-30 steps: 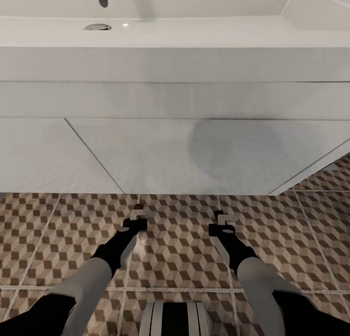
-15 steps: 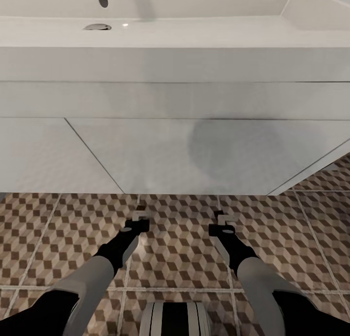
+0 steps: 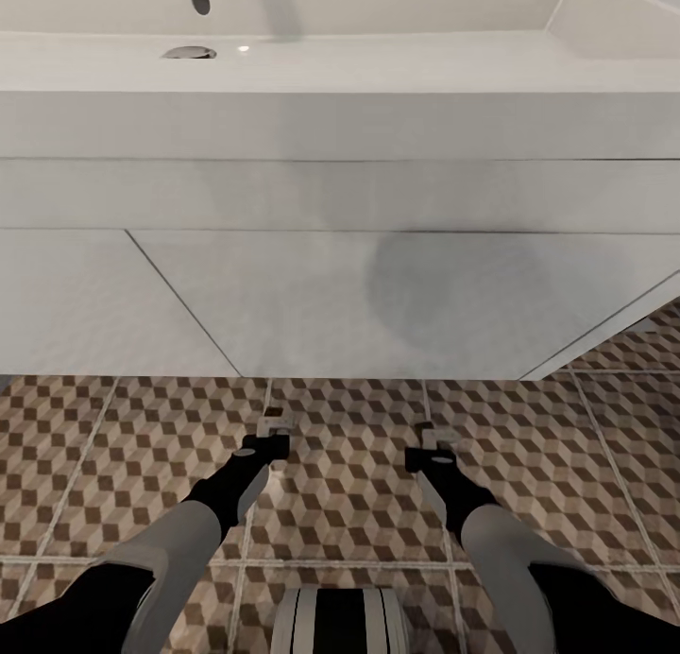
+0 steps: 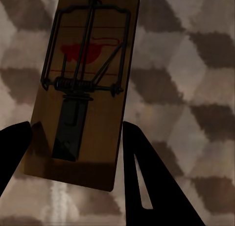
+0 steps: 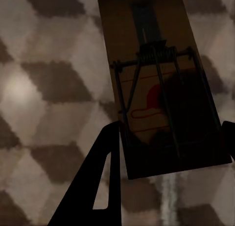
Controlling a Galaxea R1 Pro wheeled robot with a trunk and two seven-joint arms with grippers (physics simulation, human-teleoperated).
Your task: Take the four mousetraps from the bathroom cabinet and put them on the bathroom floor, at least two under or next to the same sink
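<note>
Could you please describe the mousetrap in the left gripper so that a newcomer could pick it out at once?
Start at the wide white vanity; below it lies the cube-patterned brown and beige tile floor. Over those tiles the left gripper clamps a flat brown wooden mousetrap. Its dark metal plate points toward the fingers, unlike the right gripper's trap.

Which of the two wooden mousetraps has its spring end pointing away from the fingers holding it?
The brown wooden mousetrap in the right gripper: its spring sits far from the fingers. The left one's dark plate lies between them.
</note>
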